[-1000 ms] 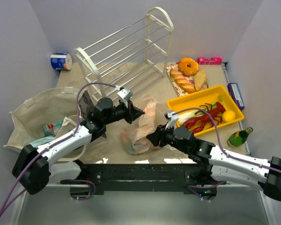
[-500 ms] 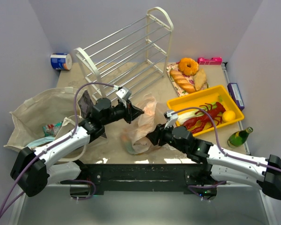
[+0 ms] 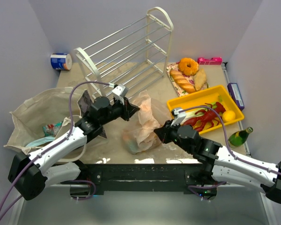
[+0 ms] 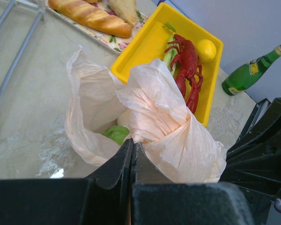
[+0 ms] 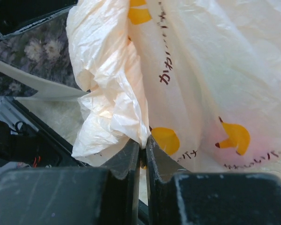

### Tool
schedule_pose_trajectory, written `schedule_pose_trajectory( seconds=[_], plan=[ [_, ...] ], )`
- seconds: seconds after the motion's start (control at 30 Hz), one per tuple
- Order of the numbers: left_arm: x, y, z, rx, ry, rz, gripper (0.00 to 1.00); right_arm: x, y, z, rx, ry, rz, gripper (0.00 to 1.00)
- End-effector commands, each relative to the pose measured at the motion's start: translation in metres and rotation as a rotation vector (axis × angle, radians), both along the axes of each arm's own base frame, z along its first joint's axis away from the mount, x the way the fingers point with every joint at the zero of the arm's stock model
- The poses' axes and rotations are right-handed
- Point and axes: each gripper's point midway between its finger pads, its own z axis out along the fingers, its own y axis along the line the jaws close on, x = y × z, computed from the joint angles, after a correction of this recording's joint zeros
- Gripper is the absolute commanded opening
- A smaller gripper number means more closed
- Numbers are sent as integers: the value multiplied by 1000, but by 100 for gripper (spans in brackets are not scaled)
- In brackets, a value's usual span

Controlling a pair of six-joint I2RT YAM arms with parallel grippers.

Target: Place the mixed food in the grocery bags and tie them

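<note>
- Peach-pink plastic bag (image 3: pixel 141 123) slumps on the table just left of the yellow tray (image 3: pixel 194 93). Its long axis runs from the far side of the table toward the arms' bases.
- A green toy fruit (image 4: pixel 116 133) shows down in the bag's open mouth, so it looks loaded and ready for tying.
- The left pincer (image 3: pixel 133 108) sits on the side of the bag away from the tray. Its jaws are pressed together on a tongue of the film near the mouth.
- The right pincer (image 3: pixel 160 135) is on the tray side, at the bag's near corner, jaws nipped narrow on a crumpled fold.
- The bag hangs between the two grips, and neither arm is clearly nearer. To my eye the knot depends on pulling those two flaps apart.
- Dark Japanese-looking characters and orange-yellow shapes are printed on the film. They are too slanted and creased for me to read.
- The cloth tote (image 3: pixel 37 112) lies far left of the tray.
- The green bottle (image 3: pixel 239 137) just right of the tray has a label, illegible from here.
</note>
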Motion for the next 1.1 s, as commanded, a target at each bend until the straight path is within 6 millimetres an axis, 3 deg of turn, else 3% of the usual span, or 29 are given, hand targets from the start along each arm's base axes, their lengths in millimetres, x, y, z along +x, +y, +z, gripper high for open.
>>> schedule_pose_trajectory(
  seconds=[0.0, 0.17, 0.37, 0.63, 0.7, 0.73, 0.93, 1.07],
  plan=[
    [15, 19, 42, -32, -102, 118, 0, 3, -19, -7, -66, 18, -74, 6],
    [16, 29, 52, -13, -147, 149, 0, 1, -24, -19, -90, 47, -90, 0],
    [19, 39, 56, 57, -192, 176, 0, -1, -31, -4, -81, 35, -101, 0],
    [22, 55, 87, 87, -275, 233, 0, -2, -55, 16, -105, 3, -144, 0],
    [22, 52, 95, 95, -304, 211, 0, -3, -58, 16, -112, -3, -149, 0],
    [22, 53, 85, 128, -278, 203, 0, -3, -59, 15, -119, -2, -148, 0],
    [16, 49, 81, 184, -286, 138, 0, -4, -61, -4, -179, 35, -153, 0],
    [-9, 18, 80, 129, -299, -84, 0, -4, -54, -4, -161, 35, -130, 0]
  ],
)
